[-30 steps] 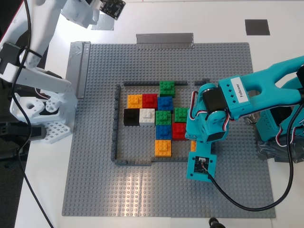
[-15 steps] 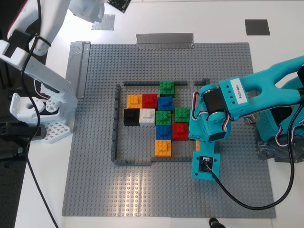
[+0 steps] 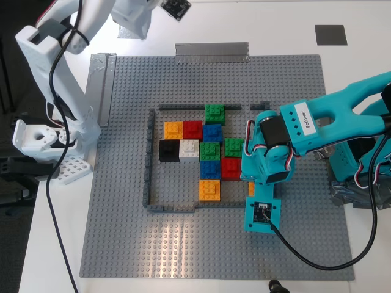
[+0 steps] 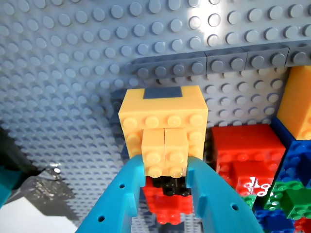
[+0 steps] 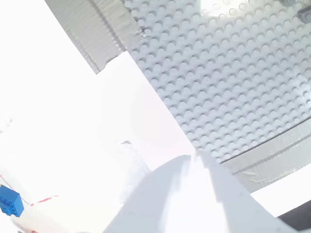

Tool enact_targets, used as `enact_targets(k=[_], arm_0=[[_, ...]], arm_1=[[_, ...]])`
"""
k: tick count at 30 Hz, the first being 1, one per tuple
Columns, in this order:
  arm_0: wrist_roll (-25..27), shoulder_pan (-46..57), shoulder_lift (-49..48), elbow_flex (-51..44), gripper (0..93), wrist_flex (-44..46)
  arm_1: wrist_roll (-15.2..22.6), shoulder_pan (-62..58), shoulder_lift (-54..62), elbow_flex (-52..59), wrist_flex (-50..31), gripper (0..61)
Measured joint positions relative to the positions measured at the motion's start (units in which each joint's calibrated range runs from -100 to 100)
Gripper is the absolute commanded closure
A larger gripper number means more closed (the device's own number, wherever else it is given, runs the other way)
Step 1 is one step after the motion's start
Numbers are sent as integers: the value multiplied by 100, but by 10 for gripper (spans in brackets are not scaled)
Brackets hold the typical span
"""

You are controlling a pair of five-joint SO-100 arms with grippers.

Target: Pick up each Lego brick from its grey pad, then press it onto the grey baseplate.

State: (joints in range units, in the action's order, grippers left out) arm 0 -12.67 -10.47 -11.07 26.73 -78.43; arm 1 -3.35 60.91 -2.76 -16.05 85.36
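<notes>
Since the earlier frame the white arm has been lowered a little. Orange brick (image 4: 163,130) is clamped in my first gripper (image 4: 165,167), just above the grey baseplate (image 3: 122,244) inside the frame; my second gripper (image 5: 194,160) looks closed, overexposed.

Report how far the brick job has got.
Done: two orange bricks sit inside the frame on the grey baseplate, one at the cluster's top, one at its bottom. In hand: my first gripper holds another orange brick by the red one. Left: pressing it down. My second gripper carries nothing visible.
</notes>
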Motion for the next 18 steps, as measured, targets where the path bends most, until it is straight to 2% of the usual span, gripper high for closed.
enact_targets(k=[5, 12, 18], arm_0=[[-5, 0, 0, 29, 927, 0], [5, 0, 0, 351, 927, 217], [5, 0, 0, 429, 927, 287]], arm_1=[[112, -18, -78, 0, -442, 613], [914, 36, -78, 0, -748, 613], [772, 218, 397, 812, -1183, 613]])
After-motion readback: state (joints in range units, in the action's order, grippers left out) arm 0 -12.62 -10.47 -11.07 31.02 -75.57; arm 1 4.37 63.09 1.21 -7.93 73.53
